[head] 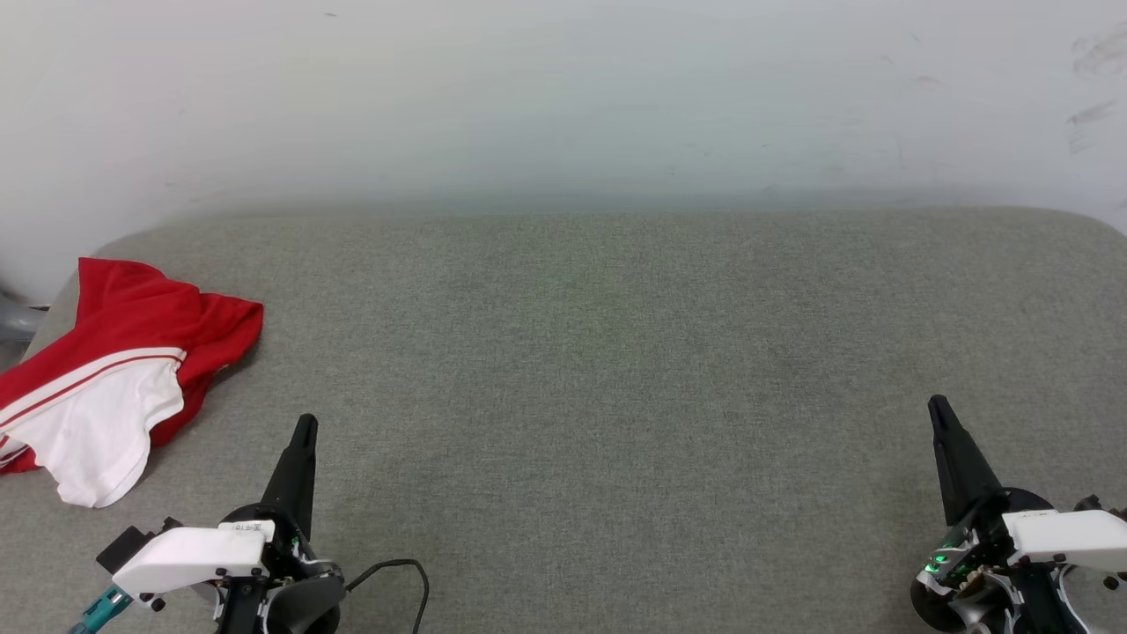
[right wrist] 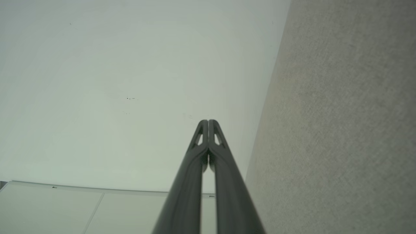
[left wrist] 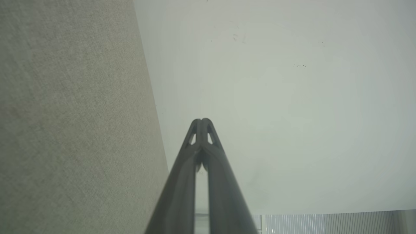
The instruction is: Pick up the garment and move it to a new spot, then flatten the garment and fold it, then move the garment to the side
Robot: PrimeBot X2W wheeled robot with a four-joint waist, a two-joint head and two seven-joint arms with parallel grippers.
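The two long dark fingers of the left gripper (left wrist: 201, 121) are pressed together tip to tip and hold nothing. In the left wrist view they point past the far edge of the grey woven-fabric worktop (left wrist: 65, 130) towards a plain white wall (left wrist: 276, 113). The right gripper (right wrist: 208, 122) matches it, with its fingers closed flat against each other and empty, and the same fabric surface lies along their right side.

In the head view the left gripper (head: 305, 424) sits low at the near left, its tip aimed up and away from the robot. A thin black cable (head: 414, 571) loops on the fabric just beside its base. The right gripper (head: 937, 405) stands at the near right, also aimed away. The two are well apart, with bare worktop (head: 572, 396) between them.

The garment (head: 114, 370), a red jersey T-shirt with a white sleeve and red-and-white striped trim, lies in a loose crumpled heap at the worktop's left edge, near the left gripper but not touching it. Its long axis runs diagonally, from the near left, where the picture's edge cuts it off, up to a red corner on the far right. The white sleeve hangs out towards the robot, and the striped trim follows the same diagonal. No print is visible on the upturned side.
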